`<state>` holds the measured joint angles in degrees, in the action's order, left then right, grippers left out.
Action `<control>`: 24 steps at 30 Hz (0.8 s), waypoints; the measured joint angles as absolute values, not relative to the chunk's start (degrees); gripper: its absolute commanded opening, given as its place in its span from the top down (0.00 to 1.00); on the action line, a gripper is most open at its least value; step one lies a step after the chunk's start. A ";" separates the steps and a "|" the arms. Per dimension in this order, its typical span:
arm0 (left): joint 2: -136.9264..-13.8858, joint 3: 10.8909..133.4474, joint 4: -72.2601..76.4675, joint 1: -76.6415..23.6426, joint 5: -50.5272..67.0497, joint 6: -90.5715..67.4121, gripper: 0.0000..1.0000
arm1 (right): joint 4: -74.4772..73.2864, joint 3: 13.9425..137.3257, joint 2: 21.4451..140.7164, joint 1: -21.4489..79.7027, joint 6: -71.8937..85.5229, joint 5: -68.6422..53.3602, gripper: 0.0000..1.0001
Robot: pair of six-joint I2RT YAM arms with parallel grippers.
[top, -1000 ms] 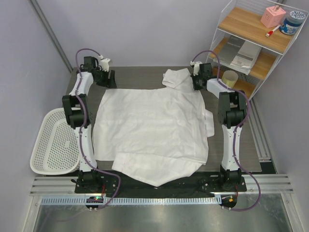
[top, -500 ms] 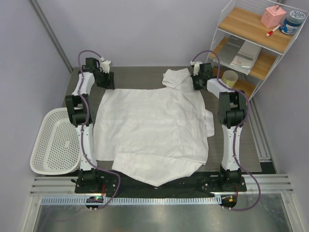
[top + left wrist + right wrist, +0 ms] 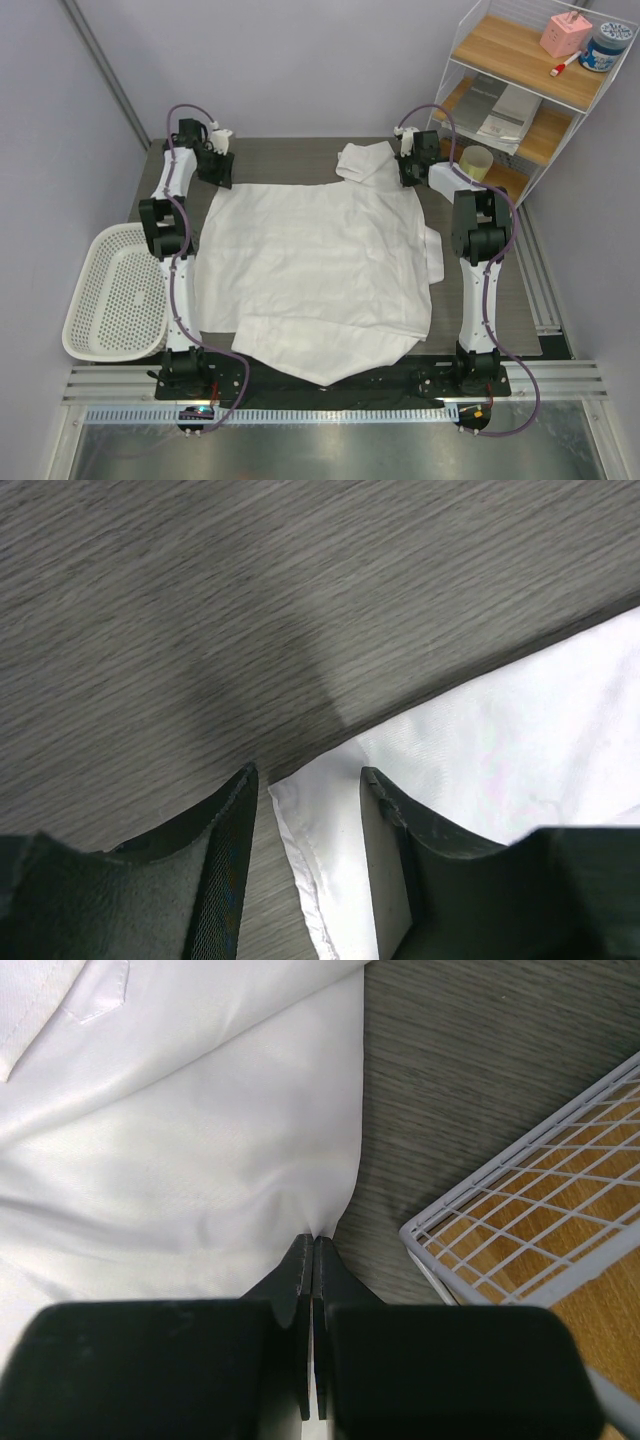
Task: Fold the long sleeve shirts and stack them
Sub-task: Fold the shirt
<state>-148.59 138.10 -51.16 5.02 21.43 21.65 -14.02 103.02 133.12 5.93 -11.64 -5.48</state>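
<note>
Top external view: the long sleeve shirt (image 3: 320,270) lies spread across the table (image 3: 290,160). It looks thin, limp and light, so it is best pinched at corners. The right hand (image 3: 314,1240) is clamped on its far right edge. The left hand (image 3: 308,772) gapes astride the far left corner, holding nothing. A basket (image 3: 110,295) sits left and a wire shelf (image 3: 520,90) far right.

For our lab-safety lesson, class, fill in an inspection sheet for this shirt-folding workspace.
Surface: dark wood-grain table, bare along its far edge.
Job's things: one white shirt, spread flat, near edge partly folded.
Clutter: empty perforated basket left of the table; wire shelf at right, holding small items.
Grippers: left gripper open, straddling a shirt corner; right gripper shut on the shirt's edge.
Cables: purple cables, loosely looped.
Surroundings: plain grey walls.
</note>
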 measured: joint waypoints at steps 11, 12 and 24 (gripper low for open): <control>-148.77 138.15 -51.92 4.38 19.70 26.55 0.80 | -15.29 104.51 133.12 6.00 -11.86 -5.48 0.99; -148.77 138.08 -51.88 4.36 19.62 26.94 0.84 | -15.31 104.53 133.12 6.00 -11.90 -5.50 0.99; -144.35 128.57 -43.68 4.64 22.50 27.42 1.00 | -15.44 104.20 131.70 5.98 -12.05 -6.59 0.99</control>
